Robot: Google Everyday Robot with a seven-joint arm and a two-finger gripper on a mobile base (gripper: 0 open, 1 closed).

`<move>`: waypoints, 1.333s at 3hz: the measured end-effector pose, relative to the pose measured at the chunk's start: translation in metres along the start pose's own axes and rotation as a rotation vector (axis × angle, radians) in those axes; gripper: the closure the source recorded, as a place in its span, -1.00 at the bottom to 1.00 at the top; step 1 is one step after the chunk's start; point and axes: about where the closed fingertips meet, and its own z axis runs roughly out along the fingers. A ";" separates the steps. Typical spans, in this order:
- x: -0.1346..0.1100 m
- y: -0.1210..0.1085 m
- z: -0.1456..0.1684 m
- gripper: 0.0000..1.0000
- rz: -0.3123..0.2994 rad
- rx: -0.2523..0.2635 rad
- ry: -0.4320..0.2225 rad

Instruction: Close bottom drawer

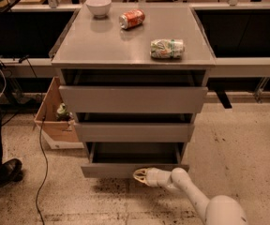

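Note:
The bottom drawer (pixel 111 169) is the lowest, shortest grey front of the cabinet (pixel 133 97). It stands partly pulled out, and its dark grey box interior (pixel 135 153) shows above the front panel. My gripper (pixel 138 175) is at the end of the white arm (pixel 191 196) that comes in from the lower right. Its tip rests against the middle of the bottom drawer's front panel. The two drawers above also stand a little out.
On the cabinet top lie a white bowl (pixel 99 5), an orange can (pixel 131 18) on its side and a crushed green-white can (pixel 167 48). A cardboard box (pixel 53 121) sits on the floor at the left, with a black cable (pixel 41 172) and a person's shoe (pixel 3 172).

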 end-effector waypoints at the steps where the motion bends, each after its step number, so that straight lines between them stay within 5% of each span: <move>1: -0.008 -0.015 0.027 1.00 -0.033 0.061 -0.026; 4: -0.038 -0.057 0.091 1.00 -0.090 0.204 -0.103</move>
